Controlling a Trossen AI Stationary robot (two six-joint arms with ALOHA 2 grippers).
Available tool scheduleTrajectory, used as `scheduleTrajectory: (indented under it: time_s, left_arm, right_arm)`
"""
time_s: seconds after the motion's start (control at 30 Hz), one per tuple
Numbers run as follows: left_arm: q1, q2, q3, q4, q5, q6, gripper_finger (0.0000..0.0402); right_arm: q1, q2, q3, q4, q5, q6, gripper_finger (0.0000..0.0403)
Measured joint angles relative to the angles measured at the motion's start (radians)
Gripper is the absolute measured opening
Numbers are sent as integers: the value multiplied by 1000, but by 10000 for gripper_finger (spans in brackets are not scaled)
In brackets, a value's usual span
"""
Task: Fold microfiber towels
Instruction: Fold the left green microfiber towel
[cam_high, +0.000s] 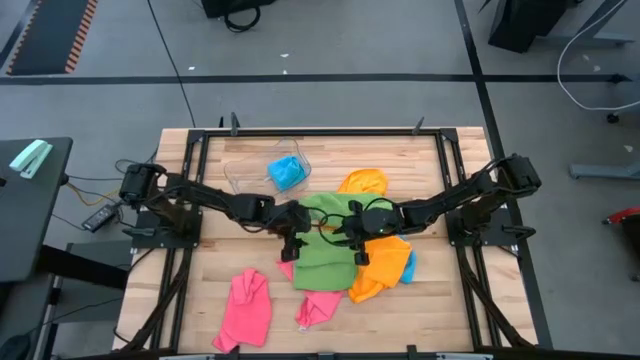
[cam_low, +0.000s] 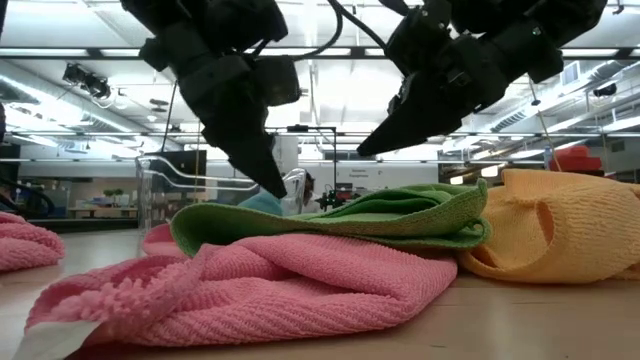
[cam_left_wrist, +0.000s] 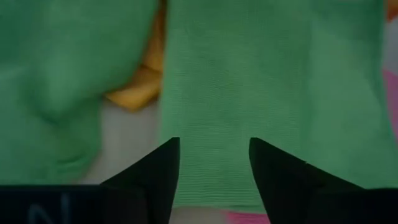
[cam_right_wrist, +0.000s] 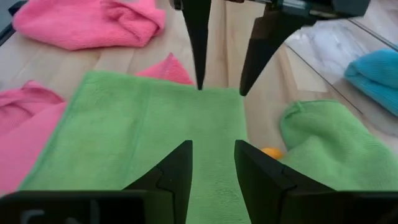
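On the wooden counter (cam_high: 200, 290), my spread left tool (cam_high: 292, 246) and right tool (cam_high: 357, 248), neither pinching anything, hover over one half-folded green towel (cam_high: 322, 258); pink towels (cam_high: 245, 308), orange towels (cam_high: 385, 262) lie unfolded nearby.

Robotics lab: pale wooden slatted worktable (cam_high: 210, 290) on grey floor, ceiling strip lights (cam_low: 330, 70), benches behind.

Wooden desk (cam_high: 200, 300) with a black frame (cam_high: 330, 131) along its edges. A clear plastic tub (cam_high: 250, 172) stands near the far edge. A dark side stand (cam_high: 30, 200) beside the desk carries a pale green object (cam_high: 30, 158). Grey floor (cam_high: 330, 40) surrounds it.
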Motion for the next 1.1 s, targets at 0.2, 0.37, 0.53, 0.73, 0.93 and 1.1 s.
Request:
scheduleTrajectory:
  time_s: [0.2,0.37,0.53,0.73,0.93,1.1]
  left_arm:
    - [21,45,-1,-48,18,-19,209]
    - [38,79,-1,-38,18,-31,200]
    - [42,74,-1,-42,23,-33,195]
    - [42,54,35,-94,46,-14,196]
    - [42,61,58,-140,-15,-33,208]
    - [42,89,59,-133,-15,-20,220]
  right_arm:
    - [36,0,0,0,9,-24,131]
    - [63,0,0,3,10,-36,131]
    - [70,0,0,2,10,-32,131]
    - [70,0,0,0,10,-26,131]
    - [70,23,-1,4,10,-24,129]
    - [70,39,-1,-3,44,-45,129]
